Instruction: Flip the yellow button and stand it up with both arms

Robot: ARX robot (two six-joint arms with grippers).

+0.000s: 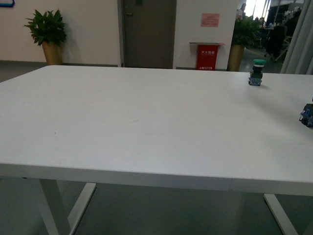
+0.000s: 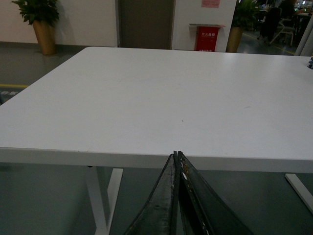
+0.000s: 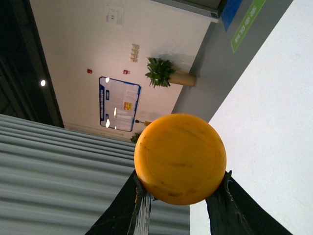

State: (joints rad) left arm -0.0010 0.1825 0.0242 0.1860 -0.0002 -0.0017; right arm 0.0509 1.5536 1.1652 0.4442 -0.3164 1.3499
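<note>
Yellow button [image 3: 180,157] sits between the right fingers [image 3: 230,210], which are spread just to the width of its cap and press against it from either side. In the right wrist view the round yellow cap faces the camera and hides the collar and contact block behind it. The white table [image 3: 274,98] runs alongside the button in that tilted view, but it cannot be told whether the button touches the table or is held clear of it. The left fingers [image 2: 159,205] are pressed together with their tips meeting and nothing between them; they sit just short of the table's near edge [image 2: 146,156], aimed across its bare top. In the front view a green-capped switch [image 1: 256,72] stands upright on the table [image 1: 146,122] near the far right corner. Nearer, a small dark and blue object [image 1: 307,115] is cut off by the right border of that view, and too little of it shows to say what it is. Beyond the table stand a potted plant [image 1: 47,34], a grey door [image 1: 149,32] and a red box [image 1: 207,56] against the wall.
</note>
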